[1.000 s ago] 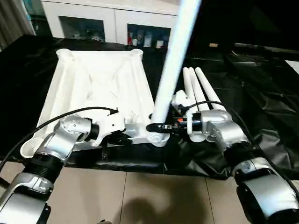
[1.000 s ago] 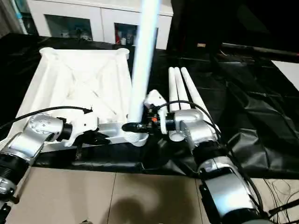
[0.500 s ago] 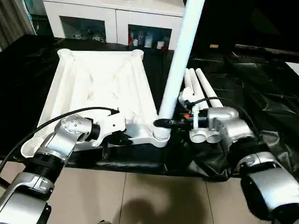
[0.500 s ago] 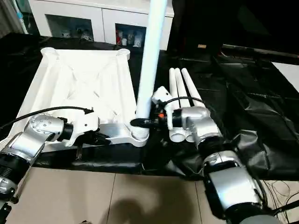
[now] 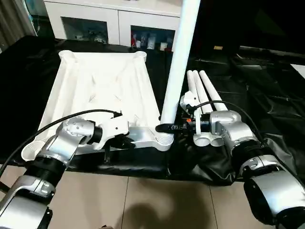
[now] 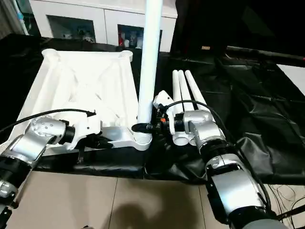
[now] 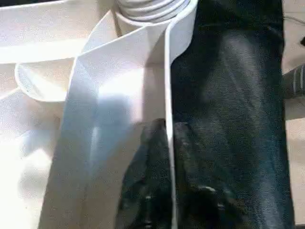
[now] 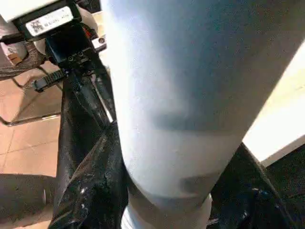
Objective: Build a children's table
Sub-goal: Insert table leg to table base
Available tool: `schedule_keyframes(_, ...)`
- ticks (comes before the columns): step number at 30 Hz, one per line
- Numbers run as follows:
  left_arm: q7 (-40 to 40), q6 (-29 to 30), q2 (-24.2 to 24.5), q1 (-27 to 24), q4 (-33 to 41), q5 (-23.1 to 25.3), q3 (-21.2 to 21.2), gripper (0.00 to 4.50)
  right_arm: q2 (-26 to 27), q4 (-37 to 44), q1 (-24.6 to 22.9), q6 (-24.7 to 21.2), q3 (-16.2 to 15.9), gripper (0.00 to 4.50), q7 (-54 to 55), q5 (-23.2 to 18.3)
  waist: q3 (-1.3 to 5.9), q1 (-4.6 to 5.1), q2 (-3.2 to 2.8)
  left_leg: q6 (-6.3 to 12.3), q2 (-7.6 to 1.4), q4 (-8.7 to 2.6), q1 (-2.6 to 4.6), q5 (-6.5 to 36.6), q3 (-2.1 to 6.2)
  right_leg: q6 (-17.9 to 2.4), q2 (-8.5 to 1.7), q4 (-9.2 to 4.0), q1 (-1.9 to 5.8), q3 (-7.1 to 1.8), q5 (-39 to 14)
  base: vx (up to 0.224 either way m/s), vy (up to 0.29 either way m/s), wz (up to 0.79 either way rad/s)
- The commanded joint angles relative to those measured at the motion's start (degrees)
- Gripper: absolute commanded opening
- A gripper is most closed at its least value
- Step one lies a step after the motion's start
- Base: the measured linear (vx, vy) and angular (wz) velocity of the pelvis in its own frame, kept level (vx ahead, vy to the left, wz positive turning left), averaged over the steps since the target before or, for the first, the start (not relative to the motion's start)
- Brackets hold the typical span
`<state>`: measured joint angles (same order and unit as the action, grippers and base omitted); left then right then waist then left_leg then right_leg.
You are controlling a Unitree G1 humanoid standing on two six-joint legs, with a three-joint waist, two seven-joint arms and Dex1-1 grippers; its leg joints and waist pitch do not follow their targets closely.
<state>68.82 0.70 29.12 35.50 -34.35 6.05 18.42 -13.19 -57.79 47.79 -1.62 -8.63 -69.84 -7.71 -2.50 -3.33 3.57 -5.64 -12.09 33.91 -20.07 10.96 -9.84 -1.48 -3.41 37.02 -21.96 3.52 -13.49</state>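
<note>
Large white plastic rectangular table top (image 5: 100, 90) lies ribbed side up on the bench under black plastic sheeting (image 5: 267, 95). A long white tapered tube leg (image 5: 178, 62) stands near upright in the near right round corner socket (image 5: 164, 140). Three more white tube legs (image 5: 202, 93) lie side by side just right of the top.

Our right pincer (image 5: 164, 128) pinches the standing leg low, just above the socket. Our left pincer (image 7: 167, 143) straddles the top's thin near rim, fingers close on either side — whether it clamps, we cannot tell.

To do this well, we judge: keep the leg plumb over the socket, press straight down — no sideways lean — while the left side steadies the top.
</note>
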Motion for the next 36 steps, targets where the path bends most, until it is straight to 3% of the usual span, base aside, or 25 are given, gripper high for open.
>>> schedule_keyframes(1,-1.3,-0.7,-0.5,1.4,-0.2,0.9,0.6,0.62,0.2,-2.9,-2.3,-0.6,-1.3,1.88,1.5,2.8,3.07,0.03,-1.18,1.39,-1.79,-3.89,0.39,9.7,0.09,-14.8,-4.57,-4.33,2.50,-3.06,-3.1,0.000,0.000,0.00)
schedule_keyframes(4,-2.9,-2.6,-0.8,2.0,-1.6,2.1,1.1,1.00,0.4,-2.5,-2.7,-0.7,-1.4,1.88,1.3,2.7,3.06,0.11,-1.18,1.32,-1.82,-3.95,0.30,10.0,0.13,-14.5,-4.55,-4.46,2.51,-3.09,-3.1,0.000,0.000,0.00)
schedule_keyframes(8,-2.0,-2.6,-0.8,2.1,-2.0,2.3,1.6,1.02,0.4,-2.3,-2.9,-0.8,-1.4,1.88,1.3,2.7,3.15,0.10,-1.31,1.31,-1.84,-3.95,0.33,9.5,0.17,-14.6,-4.50,-4.34,2.50,-3.07,-2.3,0.000,0.000,0.00)
schedule_keyframes(9,-1.7,-2.6,-0.8,2.1,-2.1,2.3,1.6,0.75,0.5,-2.3,-3.0,-0.7,-1.3,1.88,1.3,2.7,3.17,0.12,-1.28,1.38,-1.84,-3.93,0.28,9.3,0.14,-14.8,-4.48,-4.27,2.53,-3.06,-1.6,0.000,0.000,0.00)
schedule_keyframes(12,-1.6,-2.6,-1.0,2.5,-3.0,2.1,1.5,0.71,0.4,-2.2,-3.1,-0.6,-1.2,1.88,1.4,2.8,3.10,0.12,-1.38,1.43,-1.85,-3.97,0.35,9.7,0.11,-15.1,-4.43,-4.29,2.42,-3.03,-1.4,0.000,0.000,0.00)
schedule_keyframes(20,-1.0,-3.6,-1.4,3.1,-5.0,2.5,1.7,0.09,0.4,-2.0,-3.5,-0.4,-1.2,1.88,1.3,2.9,2.94,0.14,-1.33,0.98,-1.86,-4.12,0.45,11.7,0.16,-14.4,-4.52,-4.74,2.25,-3.12,-5.3,0.000,0.000,0.00)
schedule_keyframes(26,-0.7,-3.7,-1.5,3.2,-5.6,2.6,1.9,0.00,0.6,-2.2,-3.5,-0.4,-0.9,1.88,1.5,2.9,2.88,0.13,-1.35,0.84,-1.93,-4.21,0.43,11.9,0.19,-14.2,-4.59,-4.83,2.19,-3.14,-6.1,0.000,0.000,0.00)
schedule_keyframes(36,-0.5,-3.5,-2.2,3.0,-6.1,0.6,0.4,0.00,0.2,-2.9,-6.9,-0.6,5.3,1.88,7.0,-1.6,2.74,0.18,-1.25,0.83,-1.92,-4.39,0.42,12.9,0.23,-13.3,-4.71,-5.33,2.08,-3.23,-9.0,0.000,0.000,0.00)
